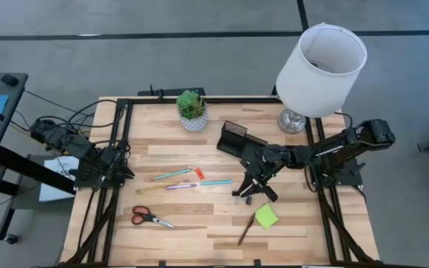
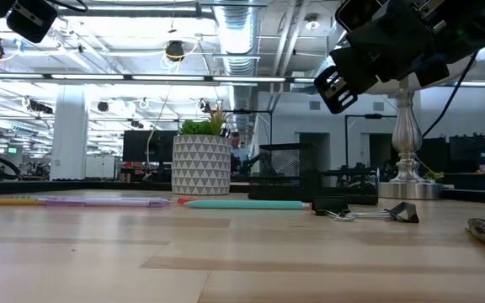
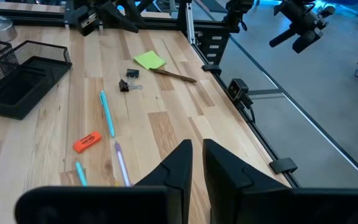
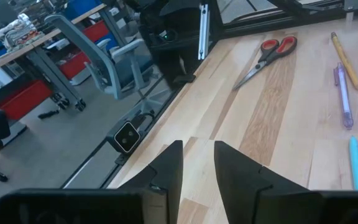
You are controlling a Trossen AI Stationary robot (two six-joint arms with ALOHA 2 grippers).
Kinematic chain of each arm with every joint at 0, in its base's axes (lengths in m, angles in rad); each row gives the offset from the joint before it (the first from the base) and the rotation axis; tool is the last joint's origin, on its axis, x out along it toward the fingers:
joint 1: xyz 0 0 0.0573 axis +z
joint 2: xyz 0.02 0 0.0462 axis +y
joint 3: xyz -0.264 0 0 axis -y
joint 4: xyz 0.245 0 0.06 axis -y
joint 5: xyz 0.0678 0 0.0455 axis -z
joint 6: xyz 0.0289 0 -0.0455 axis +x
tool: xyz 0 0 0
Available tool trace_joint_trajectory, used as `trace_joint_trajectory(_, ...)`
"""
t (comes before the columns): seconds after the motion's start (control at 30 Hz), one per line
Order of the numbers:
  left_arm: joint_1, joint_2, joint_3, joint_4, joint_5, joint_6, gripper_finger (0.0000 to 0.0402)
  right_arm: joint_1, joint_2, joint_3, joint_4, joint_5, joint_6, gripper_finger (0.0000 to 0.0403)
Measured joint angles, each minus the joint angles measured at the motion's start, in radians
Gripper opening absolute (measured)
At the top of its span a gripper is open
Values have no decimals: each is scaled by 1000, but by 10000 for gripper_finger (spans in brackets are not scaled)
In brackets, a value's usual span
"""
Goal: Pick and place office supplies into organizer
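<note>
While its two dark fingers stand slightly apart with nothing between them, the right end effector (image 1: 250, 186) hangs above the middle of the wooden surface (image 1: 199, 227), raised clear of the wood in the low view. Just under and beside it lie the tiny black clips (image 2: 369, 210), resting on the wood near the lime-green sticky-note pad (image 1: 266, 217). A brown pencil (image 1: 245, 231) lies touching or just beside the pad's near corner. Behind the right arm's wrist sits the black mesh organizer (image 1: 237, 139), with nothing visible inside it, between the white patterned plant pot (image 1: 193, 119) and the silver foot of the white-shaded lamp (image 1: 320, 63).

Toward the left of that end effector, a teal pen (image 1: 215, 182), a small orange-red eraser (image 1: 199, 173), a second teal pen (image 1: 171, 175), a purple pen (image 1: 181, 186) and a yellow pencil (image 1: 149, 189) lie grouped near the centre. The red-handled scissors (image 1: 150, 217) lie apart from them, nearer the front left.

The left end effector (image 1: 118, 173) waits at the left edge of the surface, its fingers (image 3: 179, 168) nearly closed with only a narrow gap and holding nothing.
</note>
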Motion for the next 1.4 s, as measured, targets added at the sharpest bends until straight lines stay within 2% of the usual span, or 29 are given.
trace_joint_trajectory(1.4,0,0,0,0,-18,2,32,0,0,0,0,0,0,87)
